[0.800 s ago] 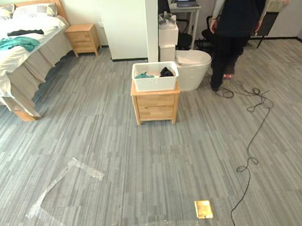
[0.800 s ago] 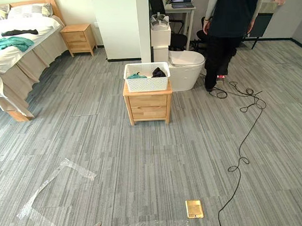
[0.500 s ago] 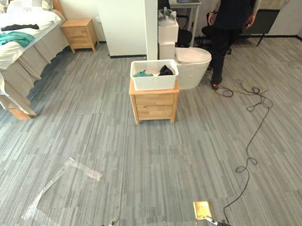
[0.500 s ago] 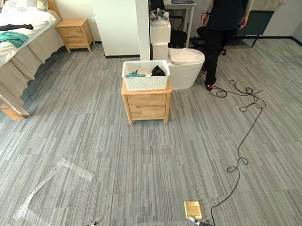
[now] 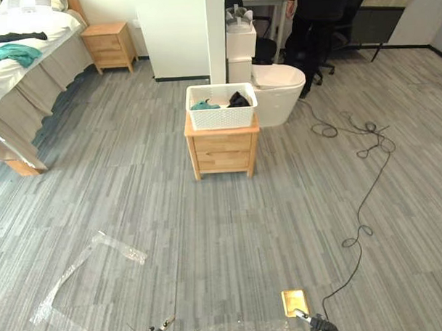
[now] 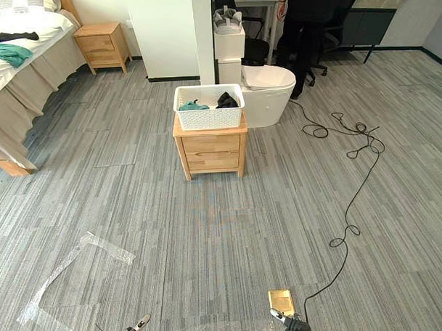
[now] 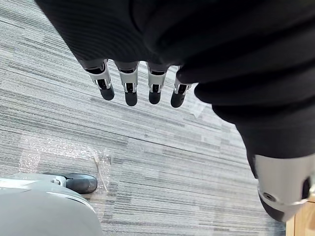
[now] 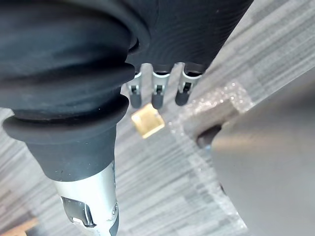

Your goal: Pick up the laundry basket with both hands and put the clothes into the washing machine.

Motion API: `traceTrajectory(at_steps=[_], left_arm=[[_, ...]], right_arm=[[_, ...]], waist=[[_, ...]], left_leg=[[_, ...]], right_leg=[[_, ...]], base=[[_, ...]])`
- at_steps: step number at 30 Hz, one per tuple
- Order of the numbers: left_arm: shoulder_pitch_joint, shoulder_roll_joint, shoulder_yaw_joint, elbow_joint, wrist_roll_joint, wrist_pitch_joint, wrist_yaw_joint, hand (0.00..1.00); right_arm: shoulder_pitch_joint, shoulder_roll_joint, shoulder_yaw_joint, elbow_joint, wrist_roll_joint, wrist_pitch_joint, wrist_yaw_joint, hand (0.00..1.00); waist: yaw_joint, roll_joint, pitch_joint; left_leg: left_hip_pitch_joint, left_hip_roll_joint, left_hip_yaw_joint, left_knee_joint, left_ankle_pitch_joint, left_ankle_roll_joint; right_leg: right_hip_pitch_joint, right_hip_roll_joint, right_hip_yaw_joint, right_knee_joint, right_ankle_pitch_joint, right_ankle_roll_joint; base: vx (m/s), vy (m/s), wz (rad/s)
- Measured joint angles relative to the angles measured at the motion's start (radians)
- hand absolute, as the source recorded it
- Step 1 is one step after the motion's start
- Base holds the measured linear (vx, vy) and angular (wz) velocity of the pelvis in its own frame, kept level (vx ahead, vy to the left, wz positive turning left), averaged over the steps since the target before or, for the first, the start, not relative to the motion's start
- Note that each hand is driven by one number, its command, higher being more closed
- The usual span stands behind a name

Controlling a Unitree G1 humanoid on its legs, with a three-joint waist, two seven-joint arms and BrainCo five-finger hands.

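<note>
A white laundry basket (image 5: 221, 107) stands on a small wooden nightstand (image 5: 222, 147) a few steps ahead, in the middle of the room. Teal and black clothes (image 5: 237, 101) lie in it. A white rounded appliance (image 5: 279, 95) sits on the floor just behind it to the right. My left hand (image 7: 129, 88) hangs over the grey floor, fingers straight, nothing in it. My right hand (image 8: 157, 93) hangs the same way, open and holding nothing, above a brass floor plate (image 8: 146, 122). Both hands are far from the basket.
A bed (image 5: 14, 67) with clothes on it is at the far left, with a second nightstand (image 5: 109, 46) beside it. A white pillar (image 5: 180, 32) rises behind the basket. A person (image 5: 314, 24) stands by a desk at the back. Clear tape (image 5: 79, 268) lies on the floor.
The whole picture has shifted, so the camera has moved and the basket sits a little higher in view. The person has stepped back toward the desk. The basket stays on the nightstand.
</note>
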Motion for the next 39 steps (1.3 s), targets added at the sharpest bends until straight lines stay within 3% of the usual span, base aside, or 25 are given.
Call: traceTrajectory(at_steps=[12, 14, 16, 18, 19, 21, 22, 24, 26, 27, 29, 30, 31, 32, 33, 34, 35, 37, 39], left_arm=[[-0.007, -0.001, 0.000, 0.000, -0.036, 0.000, 0.000, 0.00], [-0.016, -0.001, 0.000, -0.001, -0.046, -0.002, -0.001, 0.00], [-0.032, -0.009, 0.000, -0.004, -0.065, -0.004, -0.002, 0.00], [-0.043, -0.007, 0.000, -0.014, -0.066, -0.004, -0.004, 0.00], [-0.044, 0.002, 0.001, -0.022, -0.067, -0.004, -0.004, 0.00], [-0.048, 0.009, 0.004, -0.026, -0.071, 0.000, -0.007, 0.00], [-0.048, 0.008, 0.004, -0.031, -0.073, 0.002, -0.009, 0.00], [-0.066, -0.005, 0.001, -0.043, -0.082, 0.002, -0.026, 0.00], [-0.122, -0.016, 0.000, -0.040, -0.110, 0.000, -0.047, 0.00], [-0.133, -0.023, 0.003, -0.041, -0.110, 0.000, -0.051, 0.00], [-0.139, -0.037, 0.023, -0.041, -0.110, 0.000, -0.060, 0.00], [-0.133, -0.055, 0.082, -0.041, -0.110, 0.000, -0.066, 0.00], [-0.115, -0.068, 0.127, -0.040, -0.120, 0.001, -0.065, 0.00], [-0.095, -0.075, 0.174, -0.040, -0.134, 0.002, -0.064, 0.00], [-0.091, -0.075, 0.234, -0.045, -0.159, 0.008, -0.060, 0.00], [-0.090, -0.081, 0.240, -0.045, -0.169, 0.009, -0.059, 0.00], [-0.080, -0.089, 0.239, -0.046, -0.183, 0.008, -0.059, 0.00], [-0.074, -0.096, 0.236, -0.060, -0.188, 0.007, -0.062, 0.00], [-0.077, -0.093, 0.224, -0.087, -0.188, 0.001, -0.059, 0.00]], right_arm=[[-0.017, 0.003, -0.025, 0.001, 0.002, 0.002, 0.001, 0.00], [-0.032, 0.004, -0.049, 0.001, 0.003, 0.002, 0.001, 0.00], [-0.037, 0.006, -0.085, -0.012, 0.012, 0.003, 0.000, 0.00], [-0.018, 0.014, -0.097, -0.051, 0.028, 0.004, 0.000, 0.00], [0.003, 0.030, -0.107, -0.091, 0.052, 0.002, 0.001, 0.00], [0.012, 0.039, -0.106, -0.110, 0.073, -0.001, 0.002, 0.00], [0.012, 0.043, -0.108, -0.113, 0.078, -0.002, 0.002, 0.00], [0.014, 0.048, -0.147, -0.109, 0.086, -0.008, 0.003, 0.00], [0.011, 0.054, -0.208, -0.074, 0.090, -0.008, 0.003, 0.00], [0.019, 0.057, -0.231, -0.049, 0.089, -0.001, 0.002, 0.00], [0.048, 0.061, -0.252, -0.029, 0.093, 0.008, 0.001, 0.00], [0.079, 0.065, -0.280, -0.030, 0.104, 0.012, 0.002, 0.00], [0.096, 0.058, -0.299, -0.036, 0.119, 0.017, 0.002, 0.00], [0.092, 0.054, -0.303, -0.042, 0.121, 0.019, 0.001, 0.00], [0.071, 0.048, -0.304, -0.052, 0.121, 0.018, 0.001, 0.00], [0.065, 0.050, -0.303, -0.068, 0.121, 0.017, 0.001, 0.00], [0.062, 0.051, -0.296, -0.096, 0.120, 0.014, 0.002, 0.00], [0.008, 0.046, -0.249, -0.120, 0.120, 0.003, 0.002, 0.00], [-0.035, 0.052, -0.201, -0.127, 0.118, -0.003, 0.000, 0.00]], waist=[[0.002, -0.003, 0.003], [0.000, 0.000, 0.022], [0.004, 0.011, 0.063], [0.002, 0.009, 0.075], [-0.002, -0.004, 0.086], [0.005, -0.020, 0.093], [0.004, -0.021, 0.094], [-0.003, -0.020, 0.096], [-0.022, -0.038, 0.107], [-0.030, -0.058, 0.115], [-0.030, -0.062, 0.113], [-0.040, -0.046, 0.106], [-0.048, -0.008, 0.088], [-0.052, 0.002, 0.075], [-0.045, 0.013, 0.085], [-0.039, 0.009, 0.084], [-0.021, 0.023, 0.096], [0.009, 0.041, 0.116], [0.027, 0.024, 0.127]], left_leg=[[0.007, 0.000, 0.036, -0.014, -0.002, 0.000], [-0.005, 0.000, 0.036, 0.009, -0.015, 0.007], [-0.003, 0.001, 0.026, 0.038, -0.052, 0.036], [-0.005, -0.007, 0.009, 0.062, -0.064, 0.046], [0.008, -0.023, -0.001, 0.066, -0.070, 0.054], [0.042, -0.020, -0.003, 0.083, -0.096, 0.053], [0.050, -0.015, -0.003, 0.084, -0.100, 0.054], [0.054, 0.007, -0.012, 0.095, -0.129, 0.043], [0.066, 0.021, -0.050, 0.094, -0.162, 0.025], [0.087, 0.019, -0.078, 0.095, -0.188, 0.013], [0.100, 0.031, -0.102, 0.122, -0.236, 0.003], [0.101, 0.068, -0.129, 0.172, -0.295, -0.009], [0.104, 0.128, -0.136, 0.203, -0.327, -0.039], [0.072, 0.156, -0.126, 0.332, -0.341, -0.060], [-0.064, 0.175, -0.122, 0.659, -0.252, -0.117], [-0.101, 0.178, -0.126, 0.783, -0.168, -0.121], [-0.156, 0.190, -0.126, 0.942, -0.030, -0.147], [-0.301, 0.217, -0.114, 1.246, -0.051, -0.134], [-0.390, 0.241, -0.047, 1.234, -0.113, -0.109]], right_leg=[[-0.014, 0.001, 0.031, 0.006, 0.006, 0.018], [-0.048, -0.001, 0.029, 0.073, -0.015, 0.049], [-0.123, -0.009, 0.007, 0.287, -0.055, 0.106], [-0.252, -0.038, -0.037, 0.567, -0.057, 0.077], [-0.355, -0.087, -0.073, 0.777, -0.034, 0.020], [-0.444, -0.147, -0.122, 0.907, -0.043, 0.034], [-0.459, -0.162, -0.145, 0.892, -0.043, 0.034], [-0.487, -0.184, -0.224, 0.680, -0.033, 0.046], [-0.446, -0.167, -0.246, 0.264, 0.054, 0.112], [-0.416, -0.168, -0.232, 0.141, 0.089, 0.115], [-0.413, -0.165, -0.194, 0.153, 0.098, 0.091], [-0.408, -0.140, -0.186, 0.214, 0.087, 0.057], [-0.393, -0.095, -0.199, 0.238, 0.102, 0.031], [-0.381, -0.061, -0.206, 0.264, 0.088, 0.000], [-0.358, -0.049, -0.218, 0.311, 0.067, -0.033], [-0.331, -0.041, -0.219, 0.312, 0.059, -0.045], [-0.262, -0.027, -0.213, 0.283, 0.041, -0.068], [-0.092, 0.011, -0.167, 0.199, 0.018, -0.091], [0.017, 0.007, -0.142, 0.138, 0.017, -0.092]], base=[[0.01, 0.003, -0.09], [-0.03, 0.004, -0.11], [-0.10, 0.022, 0.13], [-0.05, 0.034, 0.38], [0.04, 0.019, 0.44], [0.12, 0.031, 0.25], [0.20, 0.062, -0.01], [0.22, 0.030, -0.04], [0.39, -0.106, 0.40], [0.43, -0.179, 0.61], [0.41, -0.207, 0.52], [0.63, -0.317, 0.61], [0.69, -0.280, 0.60], [0.86, -0.335, 0.17], [0.71, -0.265, -0.04], [0.83, -0.354, -0.25], [0.68, -0.262, -0.39], [0.71, -0.211, -0.57], [0.55, -0.097, -0.37]])
